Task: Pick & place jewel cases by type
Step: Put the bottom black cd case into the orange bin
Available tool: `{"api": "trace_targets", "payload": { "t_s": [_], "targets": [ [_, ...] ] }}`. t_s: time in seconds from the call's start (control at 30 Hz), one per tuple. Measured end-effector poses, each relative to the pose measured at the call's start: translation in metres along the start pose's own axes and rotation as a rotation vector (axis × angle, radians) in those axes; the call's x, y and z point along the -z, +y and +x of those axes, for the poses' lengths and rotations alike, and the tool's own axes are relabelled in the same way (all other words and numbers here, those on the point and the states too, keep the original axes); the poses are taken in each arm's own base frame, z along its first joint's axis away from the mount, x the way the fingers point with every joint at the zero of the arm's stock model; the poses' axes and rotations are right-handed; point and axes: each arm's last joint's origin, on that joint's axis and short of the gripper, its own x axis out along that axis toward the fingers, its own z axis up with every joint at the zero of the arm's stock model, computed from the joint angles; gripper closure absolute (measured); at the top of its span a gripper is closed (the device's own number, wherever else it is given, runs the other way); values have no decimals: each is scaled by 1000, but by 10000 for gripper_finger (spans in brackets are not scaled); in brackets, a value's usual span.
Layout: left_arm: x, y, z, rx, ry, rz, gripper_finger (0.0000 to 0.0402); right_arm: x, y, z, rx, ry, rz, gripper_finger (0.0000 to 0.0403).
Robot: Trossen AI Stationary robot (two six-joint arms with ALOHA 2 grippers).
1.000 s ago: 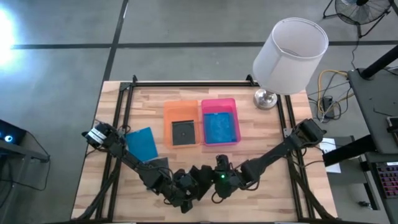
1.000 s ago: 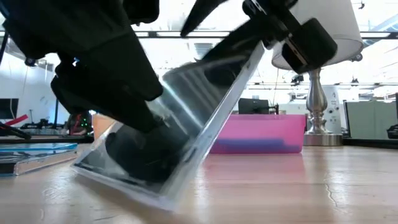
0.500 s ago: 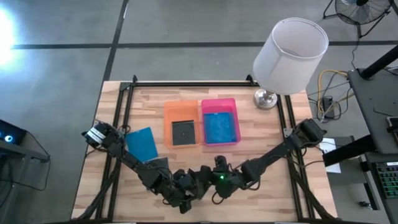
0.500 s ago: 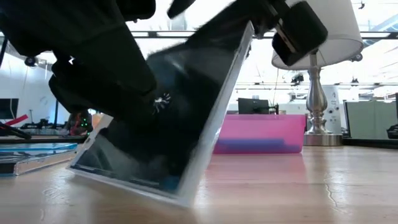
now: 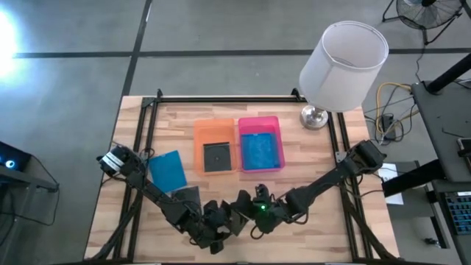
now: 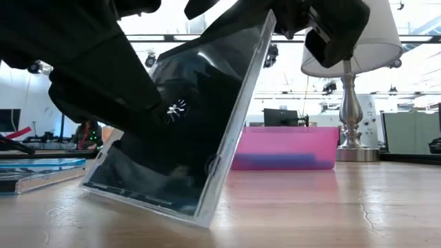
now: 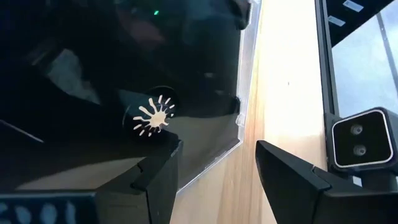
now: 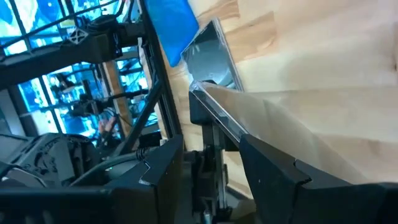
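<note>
A dark grey, clear-edged jewel case (image 6: 186,117) stands steeply tilted near the table's near edge (image 5: 237,208), its lower edge (image 6: 148,203) on the wood. My right gripper (image 6: 296,17) is at its upper edge, shut on it. My left gripper (image 7: 214,180) is part open in front of the case's dark face (image 7: 124,74), on the case's left. A blue case (image 5: 167,169) and another dark case (image 5: 190,193) lie flat on the table's left part. The orange tray (image 5: 199,132) holds a dark case, the pink tray (image 5: 276,125) a blue one. My right gripper pinches the tilted case's upper edge (image 8: 208,99) between its two fingers (image 8: 273,162), coming slanting from above and the table's right. The case leans up toward the right with its lower edge on the table. My left gripper has one finger (image 7: 158,174) close to the case's face; whether it touches, I cannot tell.
A white lamp (image 5: 342,66) stands on its metal base (image 5: 314,116) at the far right corner. Both trays sit side by side at the middle far part. Black frame rails (image 5: 140,154) run along the table's sides. Bare wood lies on the right (image 5: 309,162).
The dark case has tipped more upright: its upper edge has risen with my right gripper, while its lower edge has stayed on the table. My left gripper has kept in front of the case's dark face.
</note>
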Motion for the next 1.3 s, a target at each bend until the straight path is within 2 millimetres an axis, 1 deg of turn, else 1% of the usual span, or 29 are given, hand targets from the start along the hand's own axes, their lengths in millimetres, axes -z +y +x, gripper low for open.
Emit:
{"api": "trace_targets", "payload": {
  "t_s": [0.17,0.3,0.37,0.47,0.53,0.73,0.9,1.1,1.3],
  "targets": [
    [4,-2,-2,-3,-1,61,207,3,-1,-2,-4,11,80,243],
    [5,-3,-3,-15,-11,102,207,6,4,-1,-51,45,129,243],
    [6,0,-2,-40,-12,122,207,9,7,-2,-75,72,151,243],
    [6,3,-2,-75,-26,135,206,9,6,-2,-76,72,151,243],
    [4,2,-5,-91,-47,142,207,9,6,-2,-71,66,147,243],
    [4,4,-7,-97,-45,159,207,11,1,6,-91,64,162,243],
    [6,9,-11,-103,-41,139,207,11,2,10,-107,79,65,243],
    [12,18,-14,-115,-32,90,207,11,4,8,-109,79,-37,243],
    [12,18,-14,-115,-35,83,207,11,6,7,-97,121,-134,243]
  ]
}}
